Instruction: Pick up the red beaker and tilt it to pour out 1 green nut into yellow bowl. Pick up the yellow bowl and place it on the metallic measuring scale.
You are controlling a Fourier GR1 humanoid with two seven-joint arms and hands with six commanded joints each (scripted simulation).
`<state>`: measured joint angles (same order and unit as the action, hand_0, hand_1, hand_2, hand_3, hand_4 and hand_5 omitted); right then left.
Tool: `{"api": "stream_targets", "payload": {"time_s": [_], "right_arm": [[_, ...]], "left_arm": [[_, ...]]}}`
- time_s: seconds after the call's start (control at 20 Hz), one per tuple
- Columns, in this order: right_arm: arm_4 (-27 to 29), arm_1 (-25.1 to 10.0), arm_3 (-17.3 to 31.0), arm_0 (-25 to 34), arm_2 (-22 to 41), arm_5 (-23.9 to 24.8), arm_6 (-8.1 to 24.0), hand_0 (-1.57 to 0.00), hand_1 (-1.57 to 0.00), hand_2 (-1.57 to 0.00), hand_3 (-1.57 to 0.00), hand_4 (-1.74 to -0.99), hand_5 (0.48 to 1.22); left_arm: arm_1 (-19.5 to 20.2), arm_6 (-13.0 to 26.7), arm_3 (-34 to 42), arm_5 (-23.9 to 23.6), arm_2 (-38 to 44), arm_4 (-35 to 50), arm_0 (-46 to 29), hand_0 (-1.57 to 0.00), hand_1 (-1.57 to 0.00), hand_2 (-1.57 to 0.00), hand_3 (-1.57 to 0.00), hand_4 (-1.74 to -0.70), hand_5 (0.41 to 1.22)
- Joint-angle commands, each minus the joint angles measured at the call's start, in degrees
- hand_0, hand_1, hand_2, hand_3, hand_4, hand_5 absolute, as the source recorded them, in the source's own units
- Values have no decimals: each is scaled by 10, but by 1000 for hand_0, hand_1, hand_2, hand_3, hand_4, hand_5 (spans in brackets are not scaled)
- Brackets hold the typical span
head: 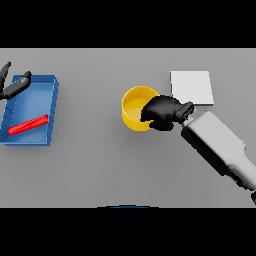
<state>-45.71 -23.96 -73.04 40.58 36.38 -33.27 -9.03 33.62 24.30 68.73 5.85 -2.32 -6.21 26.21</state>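
The right hand (162,113) is sitting just right of the frame's centre, its fingers curling over the right rim of the bowl (134,106) and gripping it. The bowl is standing upright on the table (100,165), with no nut showing inside it. The scale (191,87) is lying at upper right, just beside the bowl and behind the hand. At the left of the frame, the beaker (28,125) is lying on its side in the blue tray (51,95). The left hand (14,86) is hovering at the far upper left over the tray's top corner, fingers straight and loose, grasping nothing.
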Motion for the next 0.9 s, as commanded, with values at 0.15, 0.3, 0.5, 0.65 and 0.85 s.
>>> {"api": "stream_targets", "payload": {"time_s": [0.15, 0.3, 0.5, 0.65, 0.85], "right_arm": [[3, -21, -28, 2, -15, -10, 27, -1564, -1564, -1471, -1191, -1739, 1219], [10, -32, -45, -5, -30, -12, 41, -1520, -1567, -1520, -1179, -1740, 1219], [8, -55, -15, 18, -60, 14, 45, -1550, -1570, -1504, -1174, -1741, 1220], [4, -71, 24, 27, -77, 55, 28, -1560, -1570, -1533, -1156, -1741, 1221], [-4, -77, 104, 54, -94, 98, 17, -1567, -1571, -1553, -1155, -1741, 1221]], "left_arm": [[1, 0, 4, 3, 7, 10, 0, 1, 1, 1, 1, -793, 702], [-2, 3, 0, 1, 7, 11, 6, 1, 1, 1, 1, -800, 704], [-1, 21, 18, 3, 12, 22, -6, 1, 1, 1, 1, -826, 723], [0, 27, 16, 2, 15, 23, -1, 1, 1, 1, 1, -837, 737], [-5, 39, 39, -4, 10, 24, -12, 1, 1, 1, 1, -851, 754]]}}
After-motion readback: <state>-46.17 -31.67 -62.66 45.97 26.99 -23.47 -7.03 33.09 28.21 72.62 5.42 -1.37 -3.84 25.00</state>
